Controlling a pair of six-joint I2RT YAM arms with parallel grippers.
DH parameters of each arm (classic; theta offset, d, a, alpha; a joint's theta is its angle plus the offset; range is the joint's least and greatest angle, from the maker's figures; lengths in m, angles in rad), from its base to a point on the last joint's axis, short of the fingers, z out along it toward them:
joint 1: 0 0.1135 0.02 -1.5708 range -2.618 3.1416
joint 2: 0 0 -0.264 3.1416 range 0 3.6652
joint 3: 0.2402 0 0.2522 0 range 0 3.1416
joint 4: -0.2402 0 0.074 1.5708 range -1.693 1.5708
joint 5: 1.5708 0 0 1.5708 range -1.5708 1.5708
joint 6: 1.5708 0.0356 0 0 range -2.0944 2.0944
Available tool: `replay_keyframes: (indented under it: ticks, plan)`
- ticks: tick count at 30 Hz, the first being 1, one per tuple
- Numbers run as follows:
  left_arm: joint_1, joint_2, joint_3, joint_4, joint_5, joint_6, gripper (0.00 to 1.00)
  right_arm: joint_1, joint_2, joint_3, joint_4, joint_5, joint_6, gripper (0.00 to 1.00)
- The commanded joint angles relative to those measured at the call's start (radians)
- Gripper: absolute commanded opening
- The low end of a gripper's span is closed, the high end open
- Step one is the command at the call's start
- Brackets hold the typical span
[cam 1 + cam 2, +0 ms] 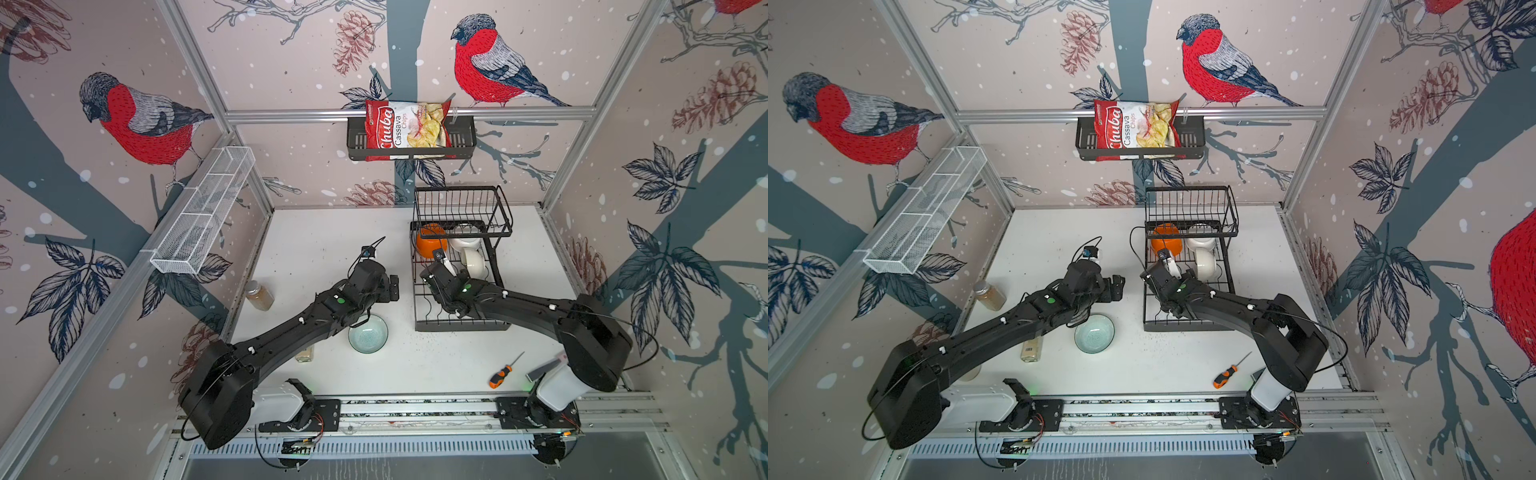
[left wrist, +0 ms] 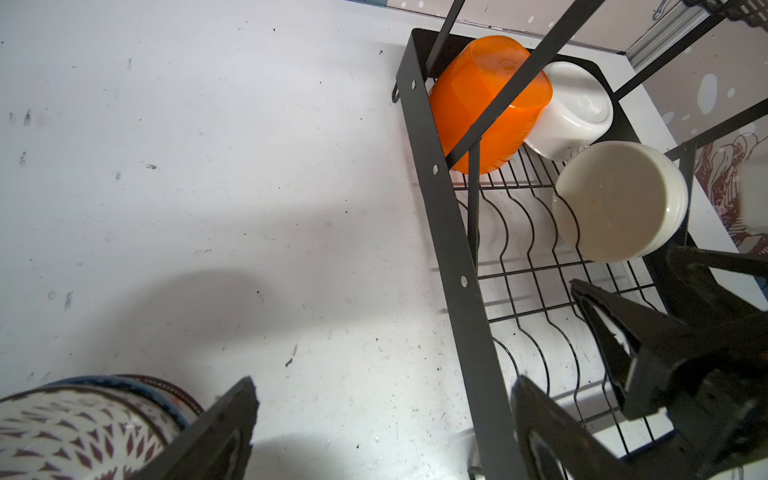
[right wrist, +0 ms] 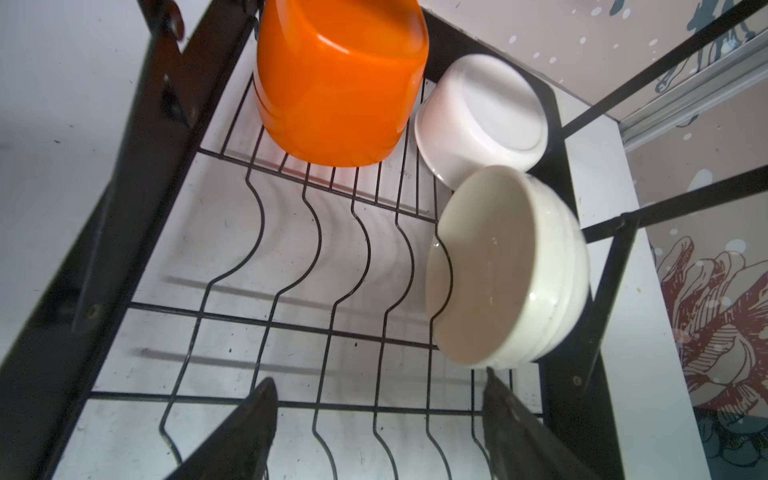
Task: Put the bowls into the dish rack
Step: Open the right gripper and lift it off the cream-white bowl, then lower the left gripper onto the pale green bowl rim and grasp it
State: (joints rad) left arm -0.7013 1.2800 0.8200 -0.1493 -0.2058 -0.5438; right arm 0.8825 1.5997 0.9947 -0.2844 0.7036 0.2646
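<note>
Both jaws wide, empty. Three bowls (image 3: 340,83) in dish rack (image 3: 137,174), two on table (image 1: 311,232).

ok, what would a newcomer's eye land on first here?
The orange bowl, rim down in the lower tier of the dish rack, far left corner. Next the red chips bag in the black basket on the back rail, and the big red birds on the walls. Last, the pale green bowl out on the table, left of the rack.
</note>
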Motion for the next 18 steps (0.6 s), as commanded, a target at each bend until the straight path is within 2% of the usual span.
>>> replay_keyframes:
  ticks: [1,8,18]
  plan:
    - [0.002,-0.008,0.007,-0.035,-0.002,-0.001,0.94,0.013,-0.035,0.014,0.018,-0.015,-0.018,0.77]
    - [0.002,-0.023,0.019,-0.145,0.009,-0.009,0.94,0.041,-0.072,0.058,-0.037,-0.079,-0.021,0.77]
    - [0.000,-0.111,0.002,-0.322,0.030,-0.048,0.92,0.047,-0.131,0.101,-0.047,-0.268,-0.027,0.77]
